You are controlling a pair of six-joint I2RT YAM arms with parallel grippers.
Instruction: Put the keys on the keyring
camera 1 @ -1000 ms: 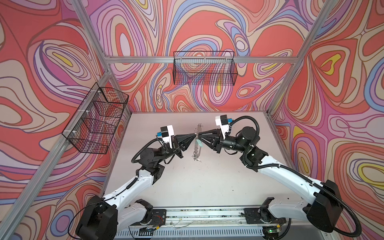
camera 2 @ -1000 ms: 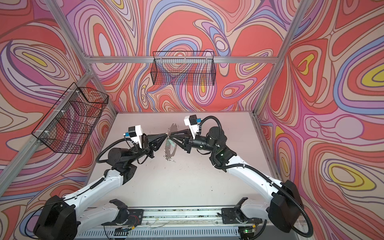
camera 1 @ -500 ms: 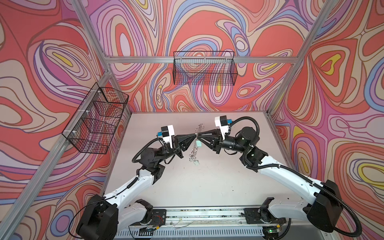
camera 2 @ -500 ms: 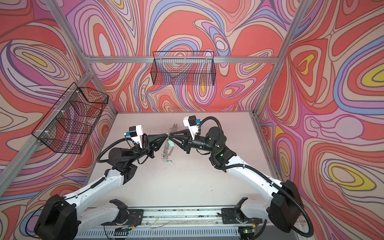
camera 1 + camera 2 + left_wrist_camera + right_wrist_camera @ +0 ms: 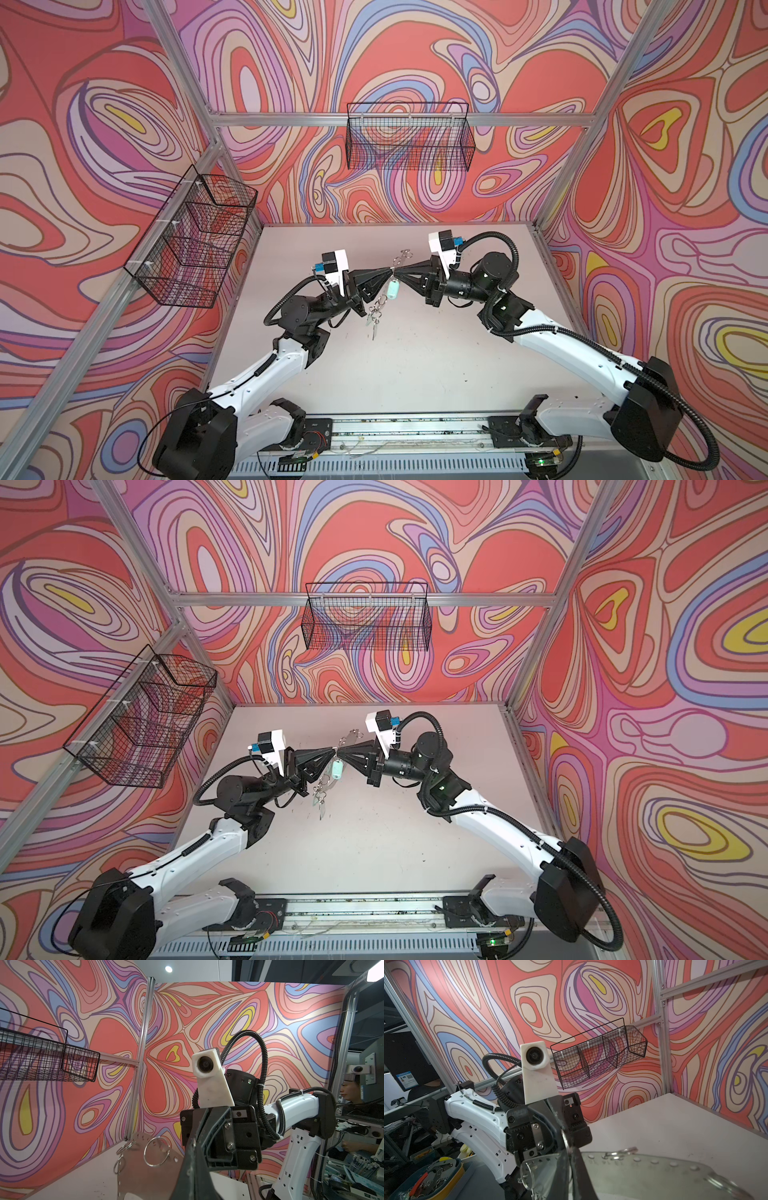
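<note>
Above the middle of the table [image 5: 415,374], the left gripper [image 5: 390,272] and the right gripper [image 5: 401,274] meet tip to tip. Both are pinching the keyring [image 5: 145,1174], so it hangs in the air between them. Some keys [image 5: 374,322] and a mint tag [image 5: 392,289] dangle from it.

Both top views: bright, even light from above. The table [image 5: 415,374] shows only faint, soft shadows under the arms. The wall pattern is crisp throughout.

Left wrist view: a ceiling lamp [image 5: 168,969] burns out to a white spot. The room beyond the enclosure is dim.

Right wrist view: the keyring [image 5: 643,1174], close to the lens, is blurred, with pale glare along its surface. The frame rail [image 5: 415,1022] bows slightly near the picture's edge, which is wide-angle distortion.
</note>
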